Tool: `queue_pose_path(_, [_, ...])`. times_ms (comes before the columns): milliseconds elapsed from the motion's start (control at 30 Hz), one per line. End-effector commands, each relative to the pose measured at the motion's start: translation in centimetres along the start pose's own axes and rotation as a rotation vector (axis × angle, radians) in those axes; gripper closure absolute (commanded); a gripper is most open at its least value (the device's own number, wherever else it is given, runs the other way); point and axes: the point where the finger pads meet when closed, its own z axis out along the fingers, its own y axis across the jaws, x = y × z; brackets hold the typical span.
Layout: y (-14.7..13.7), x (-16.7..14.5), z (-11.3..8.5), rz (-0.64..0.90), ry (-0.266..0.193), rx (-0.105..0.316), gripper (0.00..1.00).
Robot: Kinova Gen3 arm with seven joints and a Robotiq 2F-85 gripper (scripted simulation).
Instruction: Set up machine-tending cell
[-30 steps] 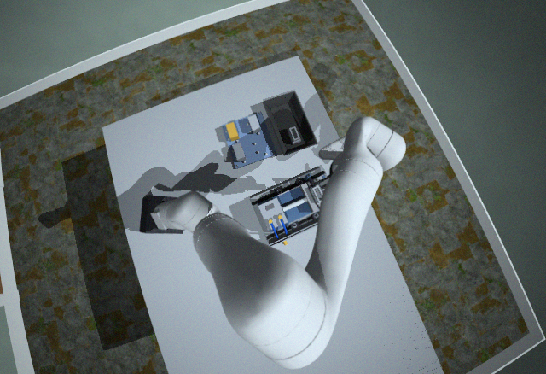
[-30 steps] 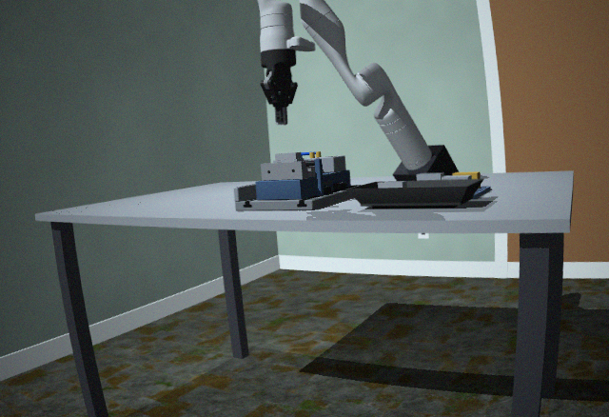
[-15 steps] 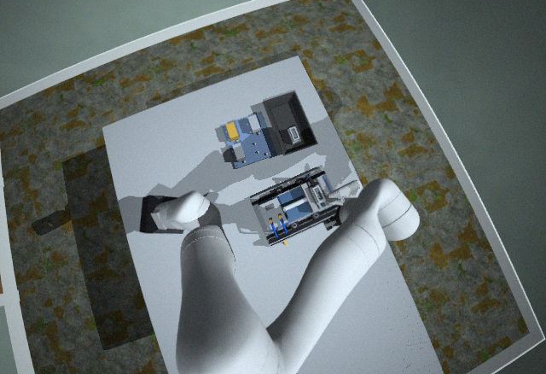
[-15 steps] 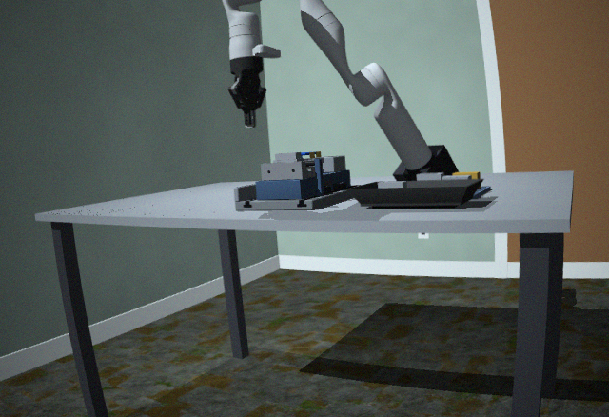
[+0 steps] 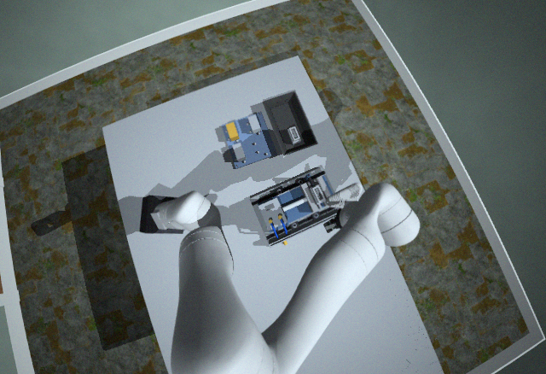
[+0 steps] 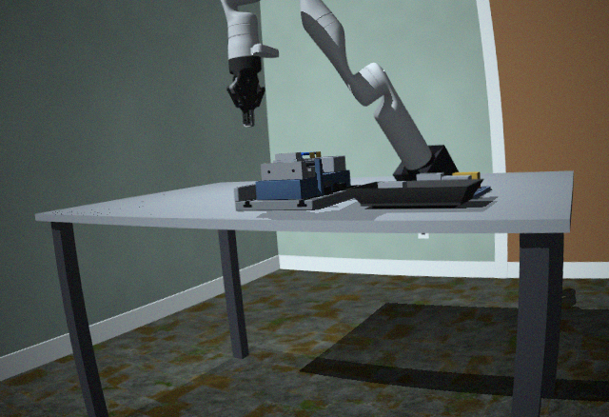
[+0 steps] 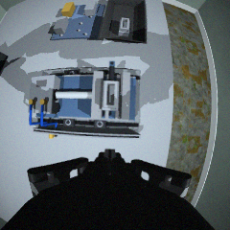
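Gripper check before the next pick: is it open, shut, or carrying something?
Shut, carrying nothing: the gripper hangs above the vise, fingertips together.

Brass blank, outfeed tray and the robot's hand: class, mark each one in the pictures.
Brass blank (image 5: 231, 131), top view, on its yellow top face.
Outfeed tray (image 5: 268, 109), top view, on its dark left wall.
Hand (image 6: 248, 119), exterior view, at its shut fingertips.
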Motion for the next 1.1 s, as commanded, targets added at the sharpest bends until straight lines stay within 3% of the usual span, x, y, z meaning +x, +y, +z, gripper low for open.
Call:
queue_pose_path(0, [0.0, 0.0, 0.0, 0.000, 0.000, -0.001, 1.00])
queue_pose_path(800, [0.0, 0.2, 0.0, 0.000, 0.000, -0.001, 1.00])
queue_pose_path(933, [0.2, 3.1, -0.1, 0.000, 0.000, -0.003, 1.00])
queue_pose_path(1000, [0.2, 3.1, -0.1, 0.000, 0.000, -0.003, 1.00])
queue_pose_path(1067, [0.2, 5.4, -0.1, 0.000, 0.001, -0.003, 1.00])
